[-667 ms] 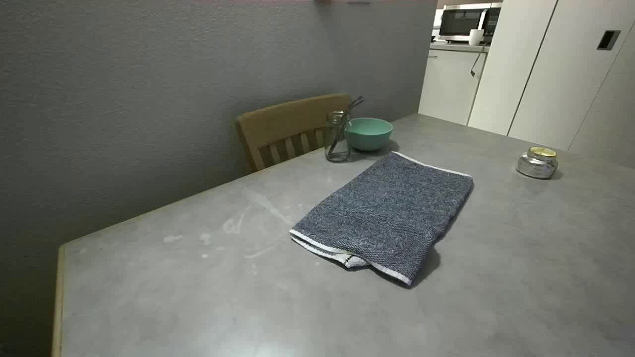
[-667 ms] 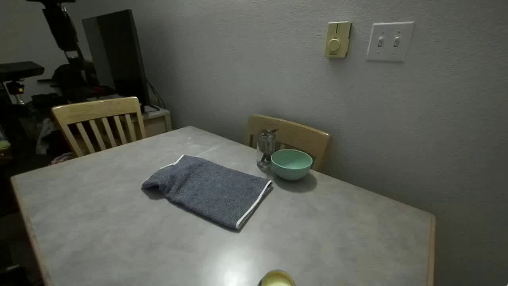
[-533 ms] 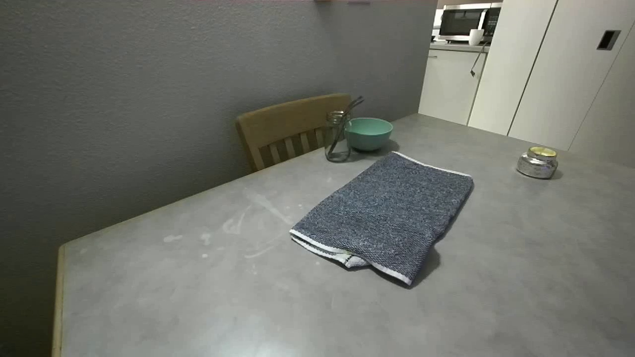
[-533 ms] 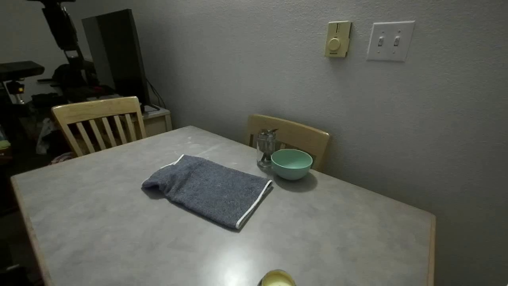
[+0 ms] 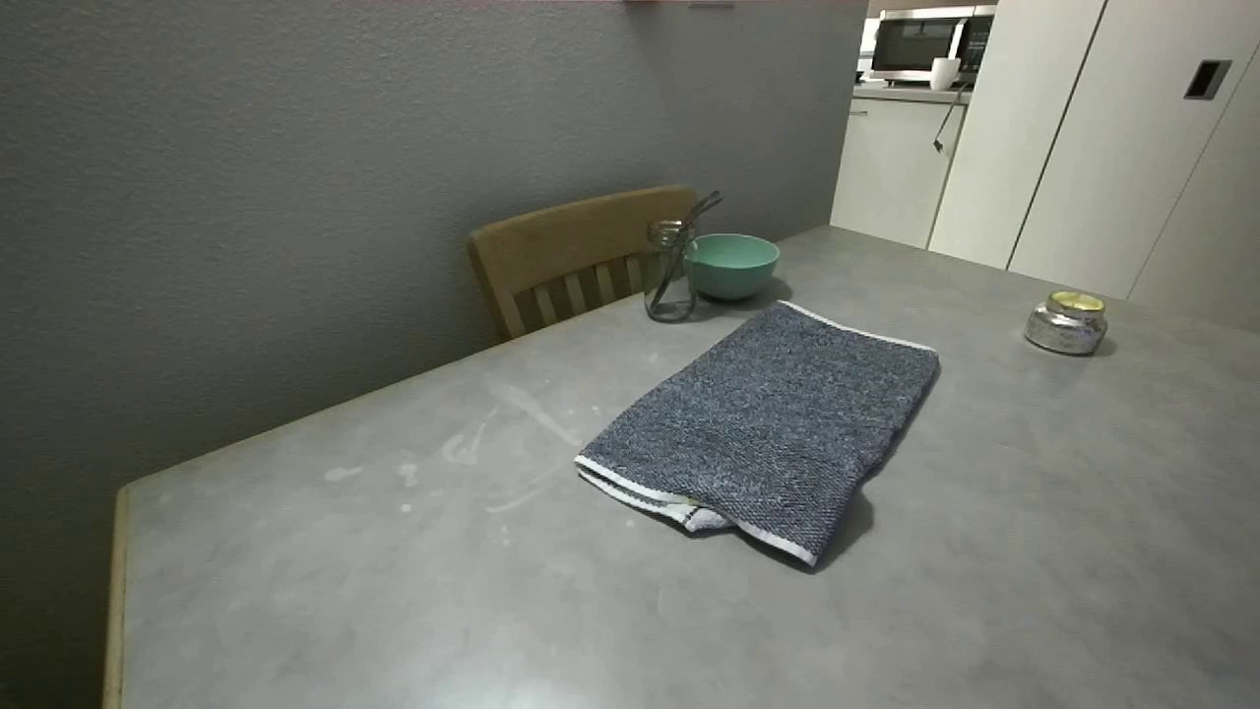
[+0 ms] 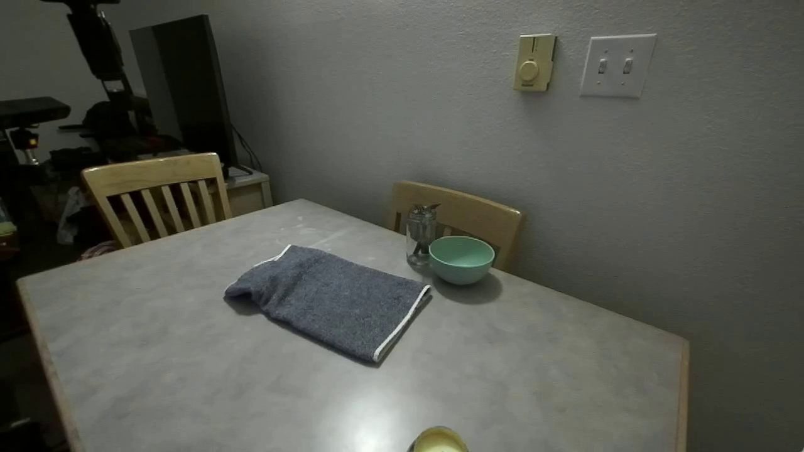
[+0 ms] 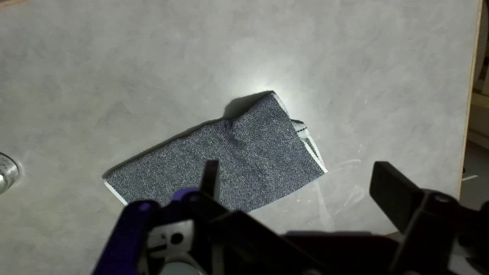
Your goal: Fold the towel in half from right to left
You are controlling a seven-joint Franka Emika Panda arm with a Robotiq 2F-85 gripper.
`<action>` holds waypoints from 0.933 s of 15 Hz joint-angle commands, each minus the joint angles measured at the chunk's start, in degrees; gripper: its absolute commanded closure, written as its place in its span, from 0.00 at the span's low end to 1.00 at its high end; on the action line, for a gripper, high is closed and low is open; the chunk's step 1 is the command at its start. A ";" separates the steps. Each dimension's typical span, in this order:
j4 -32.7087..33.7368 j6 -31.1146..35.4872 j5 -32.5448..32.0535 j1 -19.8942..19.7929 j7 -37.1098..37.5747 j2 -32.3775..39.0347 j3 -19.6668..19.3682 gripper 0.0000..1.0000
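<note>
The dark grey-blue towel lies folded over on the table, with white edge bands at its short ends. It also shows in an exterior view and in the wrist view. One corner is raised off the table and casts a shadow. Beneath it, a lower layer with pale stripes shows. My gripper is wide open with nothing between its fingers. It is above the towel, apart from it. In the wrist view the gripper hides part of the towel. Neither exterior view shows the gripper.
A green bowl and a glass jar with utensils stand beyond the towel near the wall-side table edge. A silver candle jar stands apart on the table, also in the wrist view. Wooden chairs stand at the table's edges.
</note>
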 commanded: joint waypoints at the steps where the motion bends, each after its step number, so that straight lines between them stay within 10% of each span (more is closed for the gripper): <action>1: 0.15 -0.18 -0.06 0.04 0.03 0.03 -0.06 0.00; 14: 0.29 -0.15 -3.99 0.02 2.22 -0.67 2.06 0.00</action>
